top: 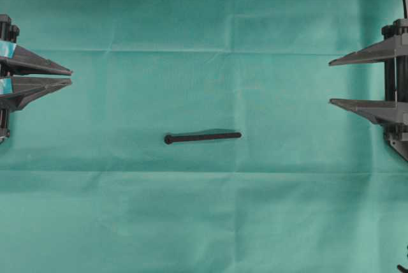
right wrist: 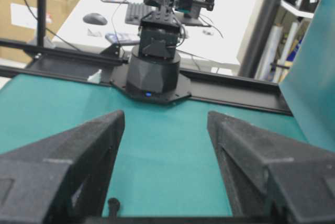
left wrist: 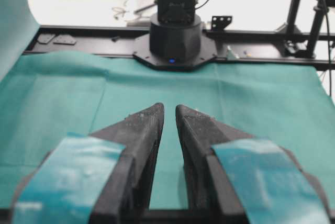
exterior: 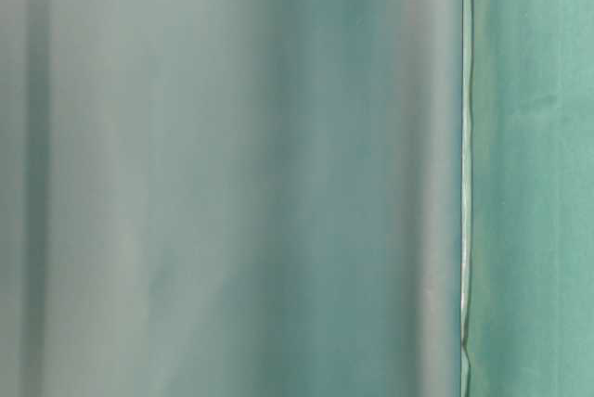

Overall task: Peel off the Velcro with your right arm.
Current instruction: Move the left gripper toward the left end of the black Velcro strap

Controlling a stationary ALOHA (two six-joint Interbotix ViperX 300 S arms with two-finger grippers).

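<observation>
The Velcro (top: 203, 137) is a thin black strip lying flat on the green cloth (top: 204, 222) near the middle, with its rounded end to the left. No gripper touches it. My right gripper (top: 330, 82) hangs at the right edge, above and to the right of the strip. It is open, with only cloth between its plain black jaws (right wrist: 166, 114). A small dark rounded tip (right wrist: 112, 203) shows by one jaw; I cannot tell if it is the strip. My left gripper (top: 70, 76), with teal-taped jaws, sits at the far left. A narrow empty gap (left wrist: 169, 107) separates its tips.
Green cloth covers the whole table. A fold of cloth (exterior: 278, 174) fills the table-level view. The opposite arm bases (left wrist: 175, 38) (right wrist: 154, 75) stand on black rails at the far edges. A green drape (right wrist: 314, 77) hangs at the right of the right wrist view.
</observation>
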